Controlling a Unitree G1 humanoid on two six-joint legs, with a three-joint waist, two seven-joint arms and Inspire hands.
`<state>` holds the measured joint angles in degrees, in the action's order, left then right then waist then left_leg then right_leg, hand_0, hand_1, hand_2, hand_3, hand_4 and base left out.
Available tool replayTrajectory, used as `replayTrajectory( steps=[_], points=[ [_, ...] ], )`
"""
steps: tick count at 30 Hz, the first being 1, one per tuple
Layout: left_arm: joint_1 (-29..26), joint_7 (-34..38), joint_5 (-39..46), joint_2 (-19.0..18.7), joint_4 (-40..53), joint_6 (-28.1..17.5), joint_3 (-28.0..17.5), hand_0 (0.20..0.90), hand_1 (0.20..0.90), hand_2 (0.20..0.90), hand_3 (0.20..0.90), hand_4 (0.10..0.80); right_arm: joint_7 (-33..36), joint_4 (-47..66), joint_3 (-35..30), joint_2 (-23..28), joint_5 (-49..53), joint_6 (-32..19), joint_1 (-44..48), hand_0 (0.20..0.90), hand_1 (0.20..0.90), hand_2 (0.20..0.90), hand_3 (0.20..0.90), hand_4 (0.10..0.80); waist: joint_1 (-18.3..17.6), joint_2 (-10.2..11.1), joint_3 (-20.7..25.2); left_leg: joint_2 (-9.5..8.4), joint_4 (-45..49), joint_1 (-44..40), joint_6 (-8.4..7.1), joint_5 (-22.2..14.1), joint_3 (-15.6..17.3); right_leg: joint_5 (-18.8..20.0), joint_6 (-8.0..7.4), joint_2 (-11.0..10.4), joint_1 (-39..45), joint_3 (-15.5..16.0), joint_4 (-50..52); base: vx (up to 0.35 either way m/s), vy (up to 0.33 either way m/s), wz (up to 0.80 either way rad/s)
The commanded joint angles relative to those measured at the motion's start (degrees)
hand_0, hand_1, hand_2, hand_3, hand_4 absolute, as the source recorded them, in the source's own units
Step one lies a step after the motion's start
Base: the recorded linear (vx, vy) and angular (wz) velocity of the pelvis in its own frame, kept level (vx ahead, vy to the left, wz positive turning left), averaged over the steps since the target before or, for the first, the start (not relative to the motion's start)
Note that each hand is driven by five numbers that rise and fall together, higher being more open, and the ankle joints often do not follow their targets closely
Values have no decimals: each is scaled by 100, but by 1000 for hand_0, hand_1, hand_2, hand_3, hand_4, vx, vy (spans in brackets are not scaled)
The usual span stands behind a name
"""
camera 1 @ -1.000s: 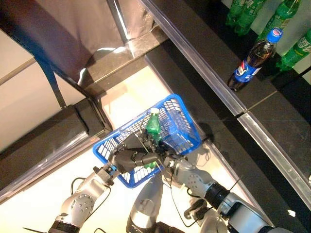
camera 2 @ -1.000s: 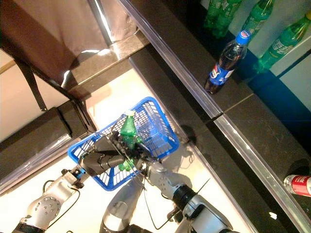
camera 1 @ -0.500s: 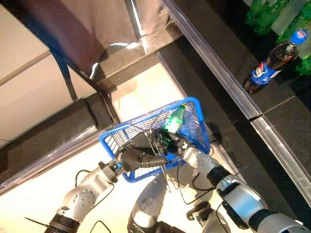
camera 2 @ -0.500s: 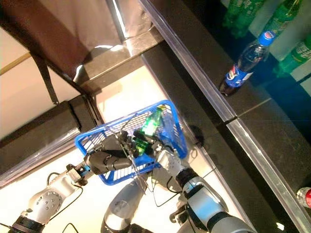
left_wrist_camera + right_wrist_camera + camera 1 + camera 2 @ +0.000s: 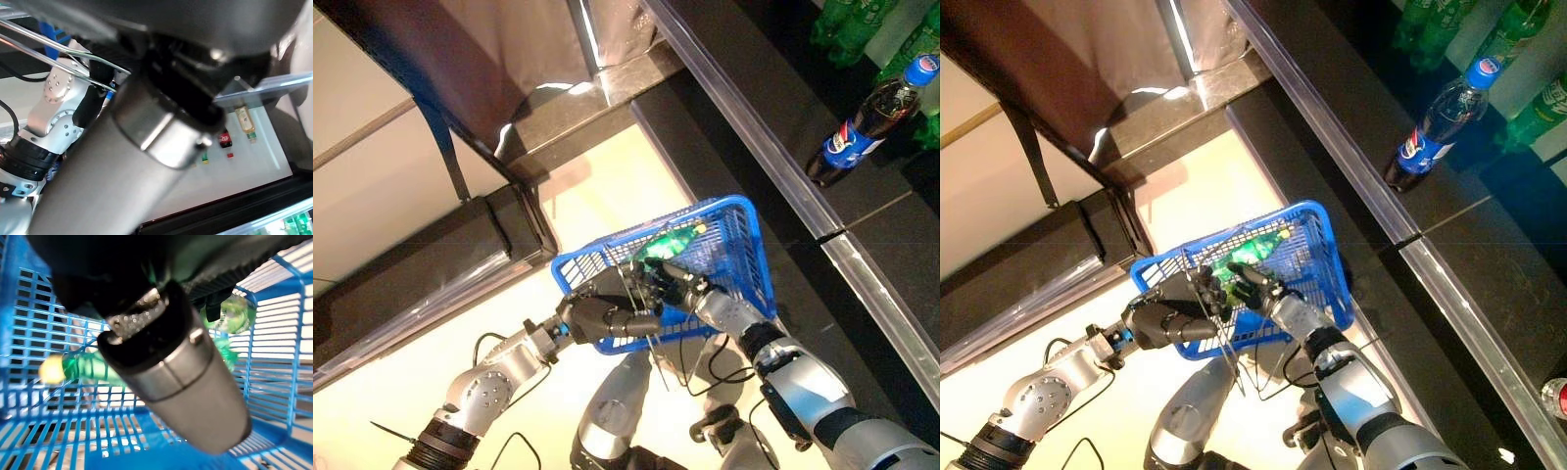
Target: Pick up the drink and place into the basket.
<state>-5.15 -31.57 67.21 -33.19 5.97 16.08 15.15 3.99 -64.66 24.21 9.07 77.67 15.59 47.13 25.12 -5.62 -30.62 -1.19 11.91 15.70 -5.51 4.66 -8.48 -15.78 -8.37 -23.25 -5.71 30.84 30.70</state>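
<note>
Left eye view showed you the blue basket (image 5: 744, 257) held up off the floor, tilted, with the green drink bottle (image 5: 668, 241) lying on its side inside it, yellow cap toward the far wall of the basket. Your left hand (image 5: 597, 315) sat at the basket's near rim, dark fingers curled round the wire handle (image 5: 1197, 284) (the thin metal bars also crossed the left wrist view, though that view was mostly filled by the arm itself). Your right hand (image 5: 1255, 284) reached over the near rim into the basket, just beside the bottle's lower end. In the right wrist view the bottle (image 5: 83, 368) lay against the blue mesh past the hand's bulk, and those fingers were opening, loose of the bottle.

Beyond the basket ran a dark counter (image 5: 744, 147) with a clear edge strip. On it stood a cola bottle (image 5: 857, 122) with a blue cap and blue label, upright as far as the slanted view let you judge, with several green bottles (image 5: 1518, 39) close behind it. At the right eye view's lower right edge lay a red can (image 5: 1555, 397), only partly in the picture.
</note>
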Motion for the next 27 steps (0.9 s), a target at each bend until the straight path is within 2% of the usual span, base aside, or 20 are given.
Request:
replayTrajectory(
  steps=[1, 11, 14, 18, 19, 20, 21, 22, 27],
  points=[
    [-760, -788, 1087, 565, 1974, -627, -246, 300, 300, 300, 200, 100, -624, 317, 101, -414, -21, -29, 983, 900, 900, 900, 900, 800, 35, -283, 124, -60, 653, 214, 269, -461, 352, 1056, 224, 106, -101, -135, -462, -6, 3, 4],
    [-851, -588, 1145, 627, 1684, -636, -304, 300, 300, 300, 200, 100, -1231, 282, 57, -258, -94, -116, 837, 900, 900, 900, 900, 800, -54, -231, 141, -4, 665, 202, 283, -496, 488, 1056, 203, 64, -165, -131, -375, 0, 0, 0],
    [-741, -540, 1194, 642, 1596, -680, -433, 300, 300, 300, 200, 100, -1523, 622, 63, -125, -165, -375, 613, 900, 900, 900, 900, 800, -125, -210, 155, 23, 658, 195, 273, -500, 543, 1064, 192, 67, -183, -164, -385, -7, 9, -1],
    [-483, -448, 1277, 768, 1406, -779, -600, 300, 300, 300, 200, 100, -1744, 1517, 146, 122, -89, -671, -96, 900, 900, 900, 900, 800, -295, -146, 167, 73, 644, 185, 268, -512, 619, 1085, 177, 89, -241, -266, -414, -40, 25, -7],
    [-376, -470, 1224, 796, 1348, -847, -676, 300, 300, 300, 200, 100, -1799, 1832, 79, 221, -151, -739, -395, 900, 900, 900, 900, 800, -366, -144, 160, 108, 583, 234, 316, -362, 666, 1232, 250, 102, -301, -221, -483, -47, -2, -17],
    [-273, -500, 1201, 821, 1311, -889, -741, 300, 300, 300, 200, 100, -1763, 2085, 37, 277, -227, -776, -625, 900, 900, 900, 900, 800, -427, -98, 166, 128, 603, 183, 273, -502, 653, 1109, 177, 130, -290, -323, -448, -56, -4, -17],
    [-159, -510, 1191, 852, 1282, -941, -799, 300, 300, 300, 200, 100, -1723, 2381, 22, 344, -318, -814, -882, 900, 900, 900, 900, 800, -487, -72, 168, 154, 587, 173, 267, -502, 675, 1110, 176, 159, -296, -356, -478, -49, -3, -16],
    [-62, -532, 1137, 893, 1230, -1018, -849, 300, 300, 300, 200, 100, -1714, 2631, -13, 391, -486, -835, -1113, 900, 900, 900, 900, 800, -552, -69, 166, 188, 532, 217, 305, -352, 727, 1247, 246, 185, -337, -320, -566, -118, 33, -18],
    [179, -240, 901, 976, 969, -1351, -997, 300, 300, 300, 200, 100, -1706, 3531, 5, 518, -1290, -832, -1954, 900, 900, 900, 900, 800, -789, 77, 215, 311, 415, 136, 273, -324, 834, 1244, 241, 329, -339, -493, -713, -44, -4, -21]
  ],
)
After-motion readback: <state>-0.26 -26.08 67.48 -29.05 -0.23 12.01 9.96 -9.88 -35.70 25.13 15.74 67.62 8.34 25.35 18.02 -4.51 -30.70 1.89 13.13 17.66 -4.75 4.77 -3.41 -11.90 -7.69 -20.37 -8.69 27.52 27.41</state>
